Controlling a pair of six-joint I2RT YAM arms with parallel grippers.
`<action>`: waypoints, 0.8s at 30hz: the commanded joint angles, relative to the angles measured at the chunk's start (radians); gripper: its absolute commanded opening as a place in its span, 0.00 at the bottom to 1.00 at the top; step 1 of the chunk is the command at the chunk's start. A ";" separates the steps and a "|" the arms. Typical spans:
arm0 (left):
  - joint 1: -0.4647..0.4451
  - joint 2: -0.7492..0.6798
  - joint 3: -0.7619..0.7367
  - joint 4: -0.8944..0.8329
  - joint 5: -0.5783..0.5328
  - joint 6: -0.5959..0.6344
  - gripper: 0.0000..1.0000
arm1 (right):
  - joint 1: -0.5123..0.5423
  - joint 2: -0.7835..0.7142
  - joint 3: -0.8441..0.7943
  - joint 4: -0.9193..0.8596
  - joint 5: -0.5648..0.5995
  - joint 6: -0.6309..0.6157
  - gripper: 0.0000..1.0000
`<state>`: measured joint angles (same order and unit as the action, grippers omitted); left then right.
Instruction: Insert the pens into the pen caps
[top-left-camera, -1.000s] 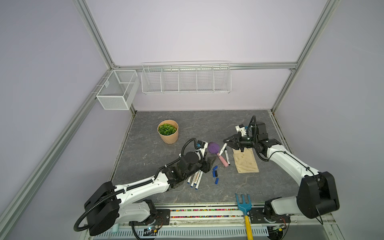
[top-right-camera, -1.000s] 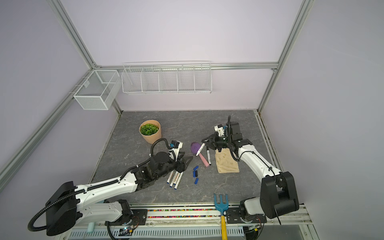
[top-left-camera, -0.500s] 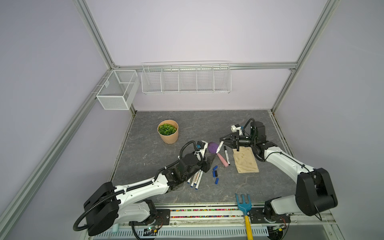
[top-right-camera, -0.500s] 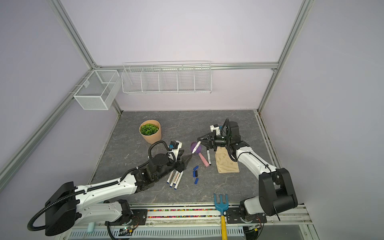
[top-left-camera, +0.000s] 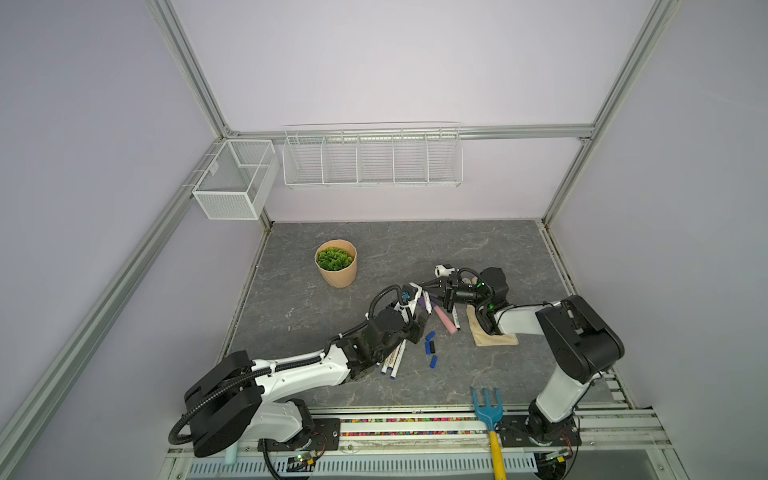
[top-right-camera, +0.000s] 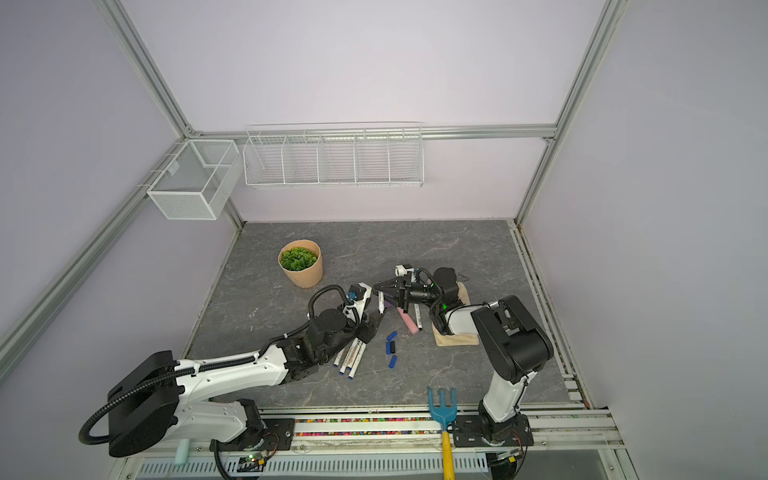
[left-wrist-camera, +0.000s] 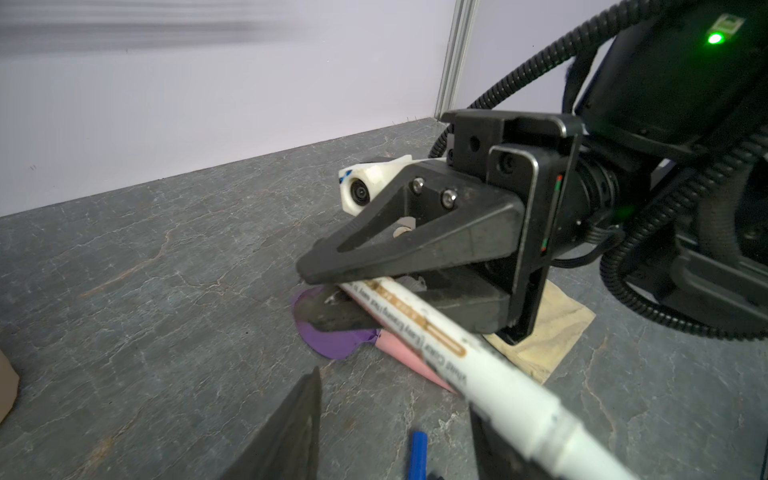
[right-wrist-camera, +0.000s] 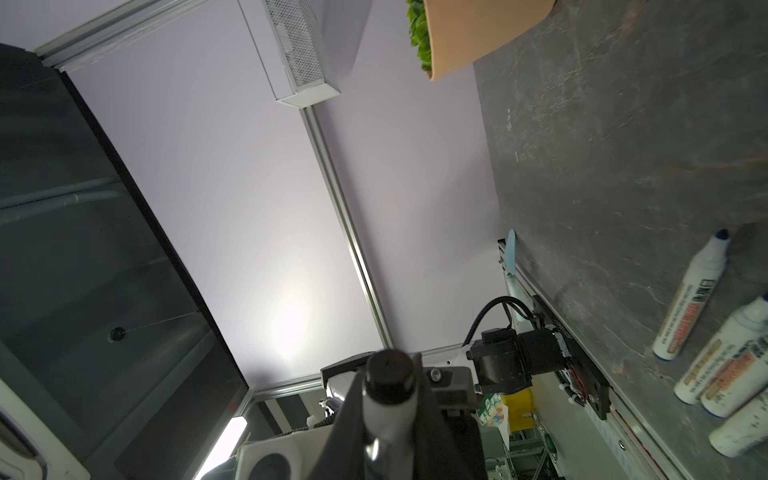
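My right gripper (top-left-camera: 423, 286) (top-right-camera: 376, 286) is shut on a white pen (left-wrist-camera: 436, 349) near its black end (right-wrist-camera: 388, 372). That pen slants down toward my left gripper (top-left-camera: 417, 329) (left-wrist-camera: 395, 390), which is open well above the table. The barrel passes close by one of the left gripper's fingers (left-wrist-camera: 291, 432). Three blue pen caps (top-left-camera: 430, 336) (top-left-camera: 434, 361) and a black one (top-left-camera: 429, 346) lie just right of the left gripper. Four more pens (top-left-camera: 392, 362) (right-wrist-camera: 690, 299) lie beside the left wrist. Another pen (top-left-camera: 456, 318) lies next to the trowel.
A pink-handled purple trowel (top-left-camera: 442, 321) lies under the right gripper, with a tan cloth (top-left-camera: 494, 336) beneath the right arm. A potted plant (top-left-camera: 336, 268) stands at the back left. A blue rake (top-left-camera: 487, 409) rests at the front edge. Wire baskets (top-left-camera: 372, 156) hang on the back wall.
My right gripper has carried the pen leftward, over the trowel, to a spot beside the left gripper. The left arm has barely moved.
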<state>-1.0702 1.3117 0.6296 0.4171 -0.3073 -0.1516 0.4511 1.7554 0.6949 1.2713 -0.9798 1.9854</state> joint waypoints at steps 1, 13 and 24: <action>-0.008 -0.036 -0.003 0.098 -0.024 0.029 0.56 | 0.030 0.009 0.012 0.163 0.028 0.232 0.07; -0.036 -0.083 0.004 0.080 -0.083 0.134 0.56 | 0.078 0.025 0.025 0.163 0.038 0.258 0.07; -0.123 -0.145 0.020 -0.093 -0.321 0.439 0.56 | 0.080 0.010 0.037 0.163 0.032 0.265 0.07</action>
<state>-1.1885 1.2007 0.6247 0.3523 -0.5323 0.1646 0.5255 1.7641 0.7212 1.3785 -0.9611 2.0640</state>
